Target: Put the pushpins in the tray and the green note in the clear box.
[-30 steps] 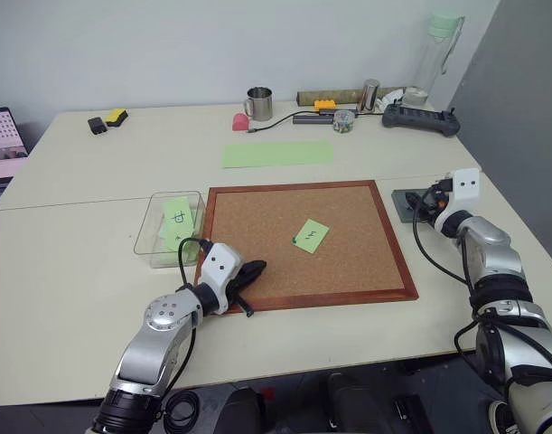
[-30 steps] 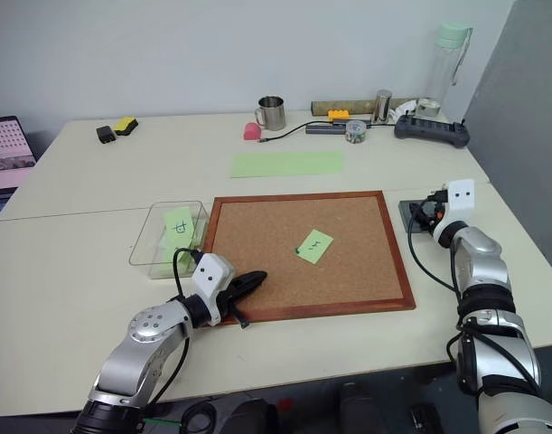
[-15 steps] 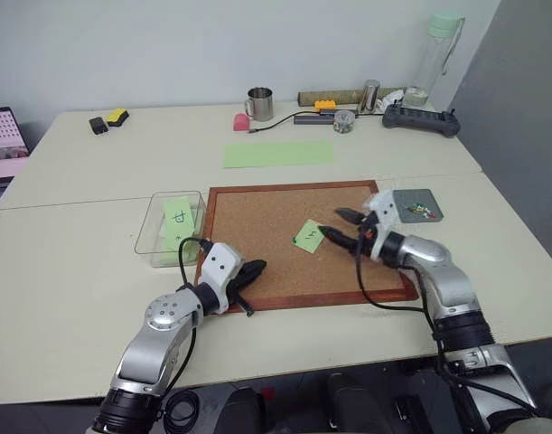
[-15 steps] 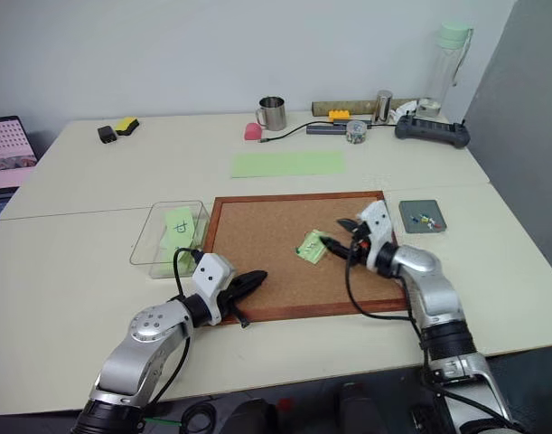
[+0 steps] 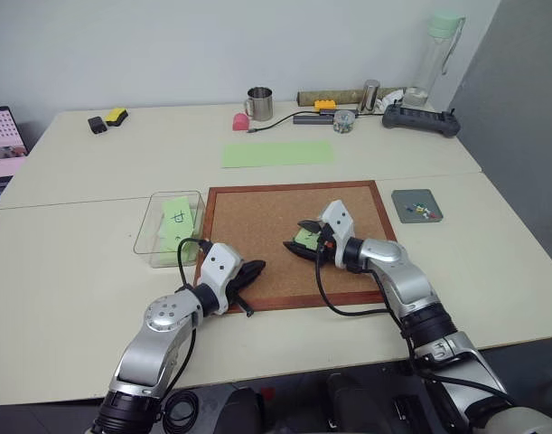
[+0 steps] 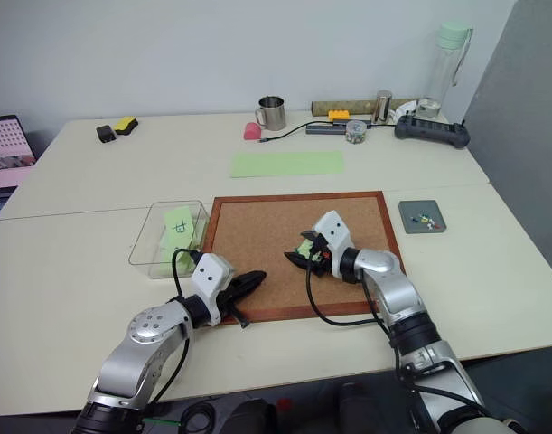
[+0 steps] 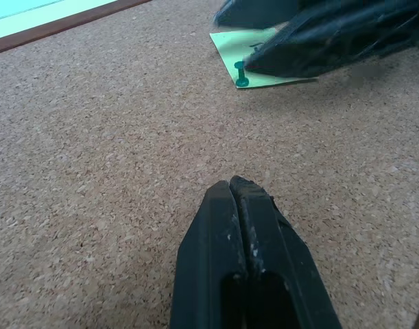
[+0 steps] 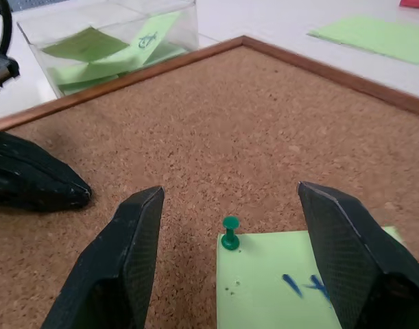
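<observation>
Your right gripper (image 8: 230, 274) is spread wide w/ the green pushpin (image 8: 230, 233) between its tips, untouched, stuck in the green note's (image 8: 298, 288) corner on the corkboard (image 5: 257, 226). Head views hide that pin. Left gripper (image 7: 238, 199) pressed together, empty, facing it. Tray (image 5: 416, 206) w/ pins sits beyond your right wrist; clear box (image 5: 154, 231) beside your left.

The right gripper (image 5: 304, 247) hangs over the middle of the corkboard (image 5: 257, 217), its fingers either side of a pushpin (image 8: 230, 234) stuck in the corner of the note (image 8: 298, 288) beneath it. To its left sits the left gripper (image 5: 255, 268) on the board's near left edge. Beyond that lies the box (image 5: 154, 226) holding notes. The tray (image 5: 416, 205) with pins lies off the board to its right.
</observation>
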`<state>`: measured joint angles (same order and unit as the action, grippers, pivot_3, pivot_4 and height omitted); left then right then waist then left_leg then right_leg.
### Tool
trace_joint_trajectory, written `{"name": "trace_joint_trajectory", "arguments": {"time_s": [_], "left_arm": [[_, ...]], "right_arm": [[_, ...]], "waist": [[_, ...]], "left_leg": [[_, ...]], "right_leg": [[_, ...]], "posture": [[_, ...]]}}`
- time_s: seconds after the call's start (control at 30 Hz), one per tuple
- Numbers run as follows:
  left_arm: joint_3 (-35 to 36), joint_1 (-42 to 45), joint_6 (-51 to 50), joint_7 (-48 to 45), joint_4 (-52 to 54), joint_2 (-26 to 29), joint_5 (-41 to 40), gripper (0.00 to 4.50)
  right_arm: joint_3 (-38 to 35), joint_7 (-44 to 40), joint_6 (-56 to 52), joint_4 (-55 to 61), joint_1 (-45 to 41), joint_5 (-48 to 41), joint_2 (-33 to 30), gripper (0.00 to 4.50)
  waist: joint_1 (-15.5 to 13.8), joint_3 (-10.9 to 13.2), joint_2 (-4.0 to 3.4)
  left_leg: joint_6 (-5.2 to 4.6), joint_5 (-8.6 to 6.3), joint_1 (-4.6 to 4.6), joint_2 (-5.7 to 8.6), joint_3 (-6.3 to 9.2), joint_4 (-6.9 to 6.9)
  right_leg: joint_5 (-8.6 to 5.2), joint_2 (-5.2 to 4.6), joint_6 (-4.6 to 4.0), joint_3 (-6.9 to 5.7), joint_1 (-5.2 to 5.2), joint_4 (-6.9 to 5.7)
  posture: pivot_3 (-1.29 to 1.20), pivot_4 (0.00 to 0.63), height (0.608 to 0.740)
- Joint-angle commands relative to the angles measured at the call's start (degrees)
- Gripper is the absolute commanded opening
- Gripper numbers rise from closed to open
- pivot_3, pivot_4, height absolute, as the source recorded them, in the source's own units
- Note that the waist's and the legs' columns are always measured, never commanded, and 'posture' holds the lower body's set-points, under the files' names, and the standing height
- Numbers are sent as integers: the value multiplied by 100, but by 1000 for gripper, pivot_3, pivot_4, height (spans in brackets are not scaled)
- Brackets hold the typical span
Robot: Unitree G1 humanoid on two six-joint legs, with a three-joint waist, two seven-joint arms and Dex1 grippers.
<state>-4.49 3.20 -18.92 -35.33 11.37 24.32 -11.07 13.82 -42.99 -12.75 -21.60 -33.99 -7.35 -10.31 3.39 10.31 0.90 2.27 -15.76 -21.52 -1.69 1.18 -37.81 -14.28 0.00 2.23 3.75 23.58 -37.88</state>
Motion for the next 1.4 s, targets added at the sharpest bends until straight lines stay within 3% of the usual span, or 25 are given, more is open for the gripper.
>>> {"name": "trace_joint_trajectory", "arguments": {"time_s": [0.03, 0.1, 0.53, 0.83, 1.23, 1.4], "left_arm": [[-40, -189, -212, 32, -52, 81, 60, 0], [-36, -210, -237, 41, -13, 83, 56, 0], [-58, -210, -290, 81, 37, 57, 45, 0], [-48, -216, -311, 80, 55, 64, 41, 0], [-86, -43, -355, 63, -26, -7, -8, 0], [27, 277, -583, 101, 3, -215, -295, 0]], "right_arm": [[20, 44, 234, -259, -242, 169, 82, 3050], [-9, 61, 278, -350, -290, 185, 117, 2807], [-95, -45, 238, -217, -248, 73, 82, 66], [-333, -188, -75, 785, -164, -256, -46, 66], [0, -384, 575, 1671, -33, 437, -1028, 66], [-217, -212, 543, 1784, 25, 328, -1087, 66]], "waist": [[4, 0, 0], [3, 0, 0], [4, 0, 0], [-13, 1, 0], [-13, 0, 2], [-29, 1, 4]], "left_leg": [[0, 0, 0, 0, -1, 0], [0, 0, 2, 1, -1, -1], [0, 0, 1, 0, 1, 0], [0, 0, -20, 1, 7, -1], [0, 0, -25, 3, 6, -4], [0, 0, -26, 3, 8, -6]], "right_leg": [[0, 0, 0, 1, 0, 0], [-1, 0, 1, 2, 0, -1], [-1, 0, 1, 0, 0, -1], [4, -1, -6, -4, 15, 0], [-2, -2, 4, -5, 23, -6], [-3, -2, 6, -10, 21, -7]], "posture": [[0, 150, 740], [0, 150, 740], [0, 150, 740], [0, 150, 740], [0, 150, 740], [0, 150, 740]]}}
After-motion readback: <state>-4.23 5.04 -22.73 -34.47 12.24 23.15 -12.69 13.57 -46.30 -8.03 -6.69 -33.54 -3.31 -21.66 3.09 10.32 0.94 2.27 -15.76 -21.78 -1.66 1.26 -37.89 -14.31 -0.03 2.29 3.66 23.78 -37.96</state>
